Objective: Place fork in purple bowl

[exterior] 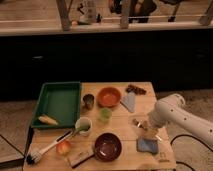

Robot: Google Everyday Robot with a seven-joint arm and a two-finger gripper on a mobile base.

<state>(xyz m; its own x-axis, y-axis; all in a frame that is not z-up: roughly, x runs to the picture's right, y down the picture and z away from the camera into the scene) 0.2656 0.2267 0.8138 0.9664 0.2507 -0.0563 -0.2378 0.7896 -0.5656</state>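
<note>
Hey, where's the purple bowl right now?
The purple bowl sits near the table's front edge, just below the white cup, left of the blue sponge and the pincer.

Tool [145, 131] right of purple bowl [108, 146]; bare table [126, 131] between.

The scene is dim and warm-toned, with the light falling from above and slightly behind. My white arm [172, 114] is the brightest thing and looks nearly washed out along its top. My gripper [146, 131] hangs low over the right side of the table [125, 116], in the arm's own shade. The wood glows a muted orange, and shadows under the objects are short and faint. The bowl [108, 146] shows a weak gleam inside. Behind the table a broad band lies almost black, while the floor beyond it is lit pale.
</note>
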